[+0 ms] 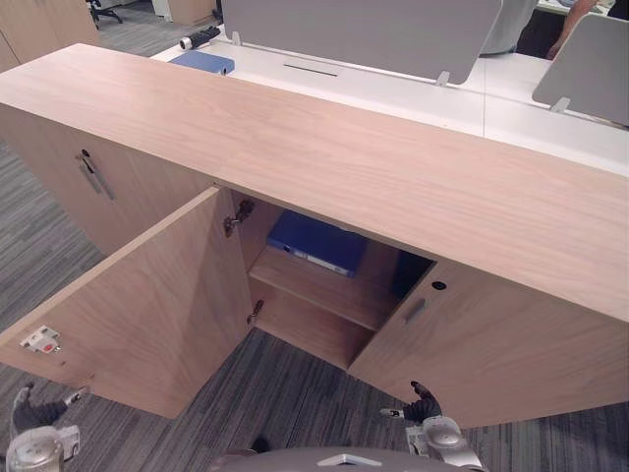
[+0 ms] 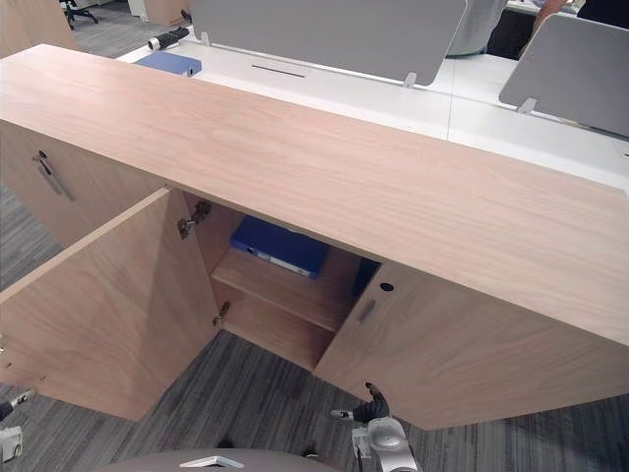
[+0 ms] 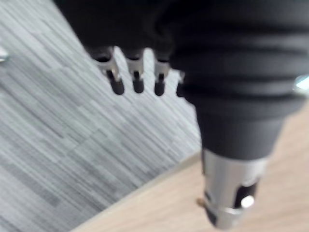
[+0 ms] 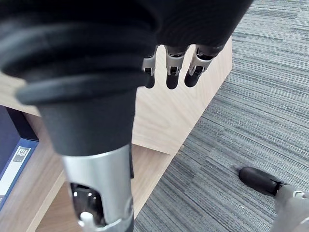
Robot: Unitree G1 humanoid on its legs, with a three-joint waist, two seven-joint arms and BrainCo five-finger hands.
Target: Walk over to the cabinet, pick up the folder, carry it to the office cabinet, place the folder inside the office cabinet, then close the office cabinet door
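Left hand [image 1: 29, 415] and right hand [image 1: 426, 405] are hanging empty at the bottom edge, fingers seemingly relaxed, since the folder [image 1: 316, 242] is lying on the cabinet shelf [image 1: 319, 287] mid-frame, one door standing open.

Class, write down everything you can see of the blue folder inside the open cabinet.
The folder is a thick blue binder, plastic-looking, with a pale label strip on the edge facing outward. It lies flat on the upper shelf of the open wooden cabinet. Its rear part is hidden under the cabinet's top. It rests on the shelf, and nothing else visibly touches it.
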